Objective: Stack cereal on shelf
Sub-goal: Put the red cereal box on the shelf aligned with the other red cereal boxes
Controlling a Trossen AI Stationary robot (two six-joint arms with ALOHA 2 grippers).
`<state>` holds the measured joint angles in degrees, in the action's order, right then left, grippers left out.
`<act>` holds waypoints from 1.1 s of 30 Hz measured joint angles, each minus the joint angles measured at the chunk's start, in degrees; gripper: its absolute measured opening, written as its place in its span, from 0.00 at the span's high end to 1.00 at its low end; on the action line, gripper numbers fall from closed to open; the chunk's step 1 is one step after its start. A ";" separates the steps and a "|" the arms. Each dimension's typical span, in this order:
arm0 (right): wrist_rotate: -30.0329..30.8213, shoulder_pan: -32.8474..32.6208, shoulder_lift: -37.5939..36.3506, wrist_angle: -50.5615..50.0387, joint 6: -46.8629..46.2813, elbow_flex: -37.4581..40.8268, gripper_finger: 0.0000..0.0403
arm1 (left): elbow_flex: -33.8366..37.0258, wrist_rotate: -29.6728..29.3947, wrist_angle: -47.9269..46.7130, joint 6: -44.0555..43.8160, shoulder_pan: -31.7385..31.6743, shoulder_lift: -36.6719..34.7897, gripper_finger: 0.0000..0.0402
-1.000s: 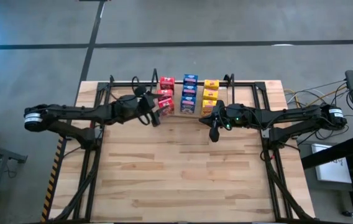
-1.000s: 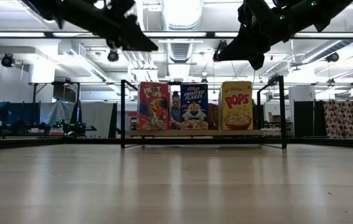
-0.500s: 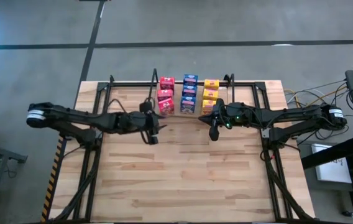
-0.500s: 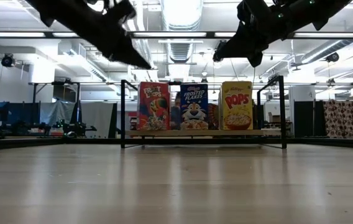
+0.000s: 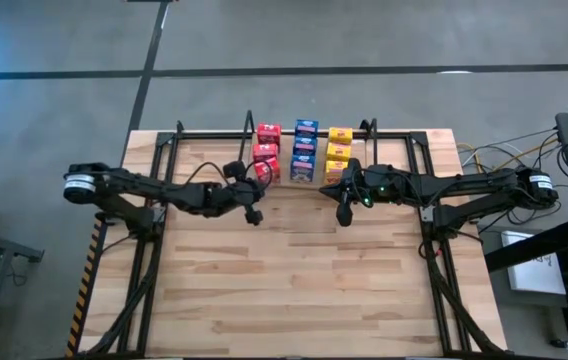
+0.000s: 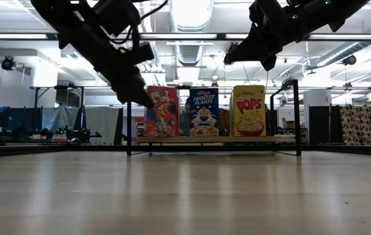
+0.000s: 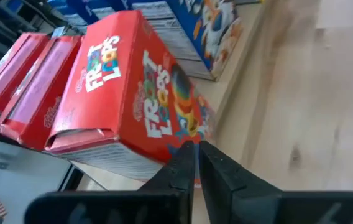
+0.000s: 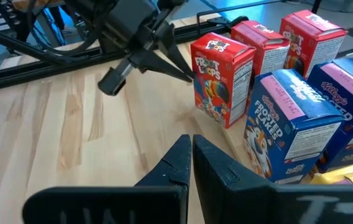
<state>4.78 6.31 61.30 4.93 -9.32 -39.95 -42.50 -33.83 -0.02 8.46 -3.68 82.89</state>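
Just ahead of the left gripper we see the nearest red cereal box, its printed front almost against the fingertips; the fingers are pressed together with nothing between them, and we cannot tell whether they touch the cardboard. From above, that left gripper hangs over the bare table, just in front of the red row and a little to its outer side. Behind that first red box we count two more red boxes, one after another. Beside them, further along from the left gripper, runs a row of blue boxes, and past that a row of yellow boxes, three in each. All nine stand upright on the shelf, between its black end posts, at the far edge of the table.

On the other side, the right gripper is also clenched and empty, poised above the table just in front of the yellow row. Its own camera shows the front blue box close ahead of its shut fingers.
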 joint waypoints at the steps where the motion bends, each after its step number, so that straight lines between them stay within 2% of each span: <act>1: 0.00 0.00 0.00 0.00 0.00 -0.02 0.98 | 0.00 -0.21 0.18 -0.04 -0.29 0.19 0.99; 5: 0.00 0.00 0.00 -0.07 0.04 -0.04 0.98 | -0.01 -0.71 0.43 -0.73 -1.46 0.30 1.00; 10: 0.00 0.00 0.00 -0.10 0.15 -0.04 0.98 | -0.09 -5.69 0.41 -1.46 -1.72 0.28 1.00; 18: 0.00 0.00 0.00 -0.15 0.28 -0.04 0.98 | -0.11 -5.43 0.38 -2.12 -1.48 0.24 1.00; 25: 0.00 0.00 -0.01 -0.19 0.37 -0.04 0.98 | -0.13 3.19 1.26 -3.25 -1.14 0.42 1.00; 29: 0.00 0.00 0.00 -0.22 0.39 -0.04 0.98 | -0.13 2.66 2.52 -3.27 -1.33 1.59 1.00; 33: -0.03 -0.01 0.00 -0.28 0.38 -0.04 0.98 | -0.13 -1.66 4.77 -3.04 -1.57 2.80 1.00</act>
<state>4.75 6.30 61.30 4.65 -8.95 -39.99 -42.63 -35.49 4.74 5.42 -5.25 85.70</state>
